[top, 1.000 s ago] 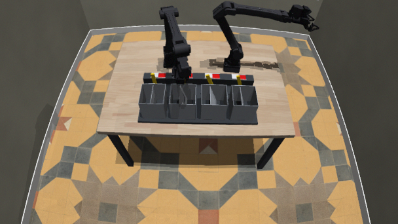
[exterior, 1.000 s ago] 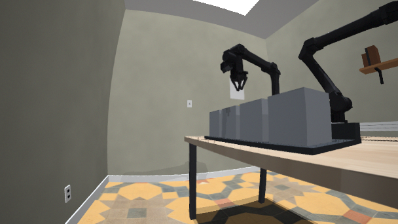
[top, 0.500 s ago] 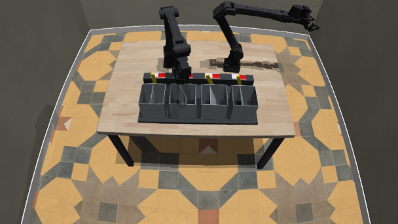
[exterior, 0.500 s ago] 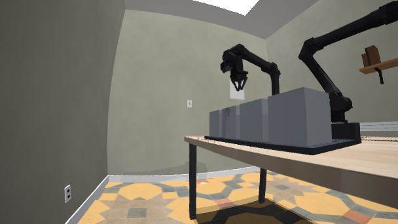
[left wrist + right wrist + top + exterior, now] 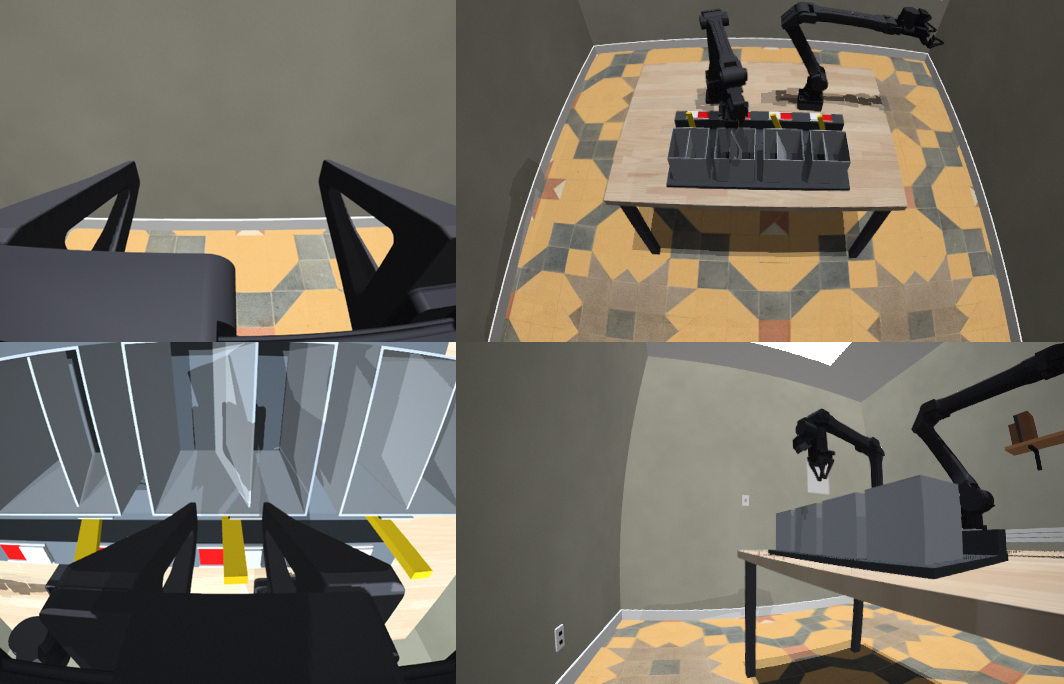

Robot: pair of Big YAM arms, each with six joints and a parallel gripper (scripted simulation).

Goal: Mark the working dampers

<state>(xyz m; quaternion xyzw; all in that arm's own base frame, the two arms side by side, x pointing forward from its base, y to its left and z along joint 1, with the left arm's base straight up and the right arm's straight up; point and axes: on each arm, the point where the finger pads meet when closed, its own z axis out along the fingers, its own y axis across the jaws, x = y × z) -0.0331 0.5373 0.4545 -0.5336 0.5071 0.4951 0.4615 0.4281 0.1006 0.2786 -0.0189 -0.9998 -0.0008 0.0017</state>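
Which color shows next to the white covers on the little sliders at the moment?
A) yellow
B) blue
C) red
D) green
C: beside the white covers, the sliders show red patches.
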